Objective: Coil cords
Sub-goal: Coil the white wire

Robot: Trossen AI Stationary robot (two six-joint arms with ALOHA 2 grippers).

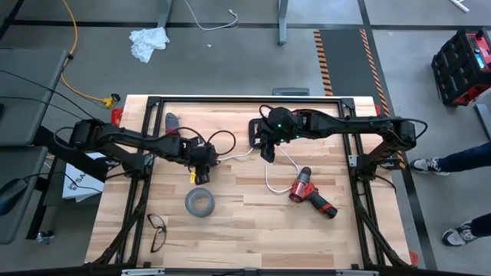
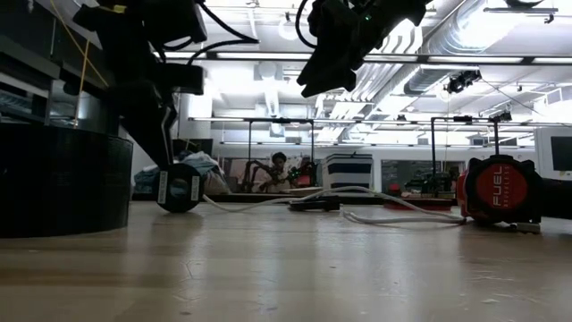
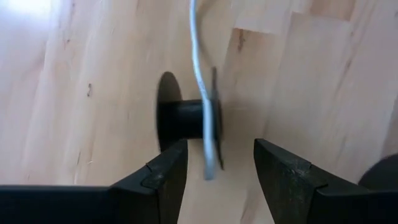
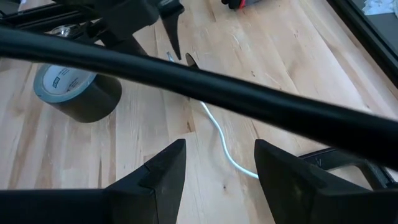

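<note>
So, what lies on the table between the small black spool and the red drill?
In the high view, the thin white cord runs from the small black round spool toward the red power drill, and a flat black frame-like object lies there too; otherwise bare wood.

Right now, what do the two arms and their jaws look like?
Both arms are dark, jointed, with loose black cables looping beside them. The right arm's wrist carries a small green light. Left gripper and right gripper each end in two black, wedge-shaped fingers.

A pale wooden surface point(image 1: 253, 230) of joined planks carries a small black spool point(image 1: 201, 177) left of centre, its thin white cord point(image 1: 270, 178) trailing toward a red drill point(image 1: 311, 193) right of centre. A grey tape roll point(image 1: 199, 202) lies nearer the front edge, glasses point(image 1: 157, 231) by the front-left corner.
</note>
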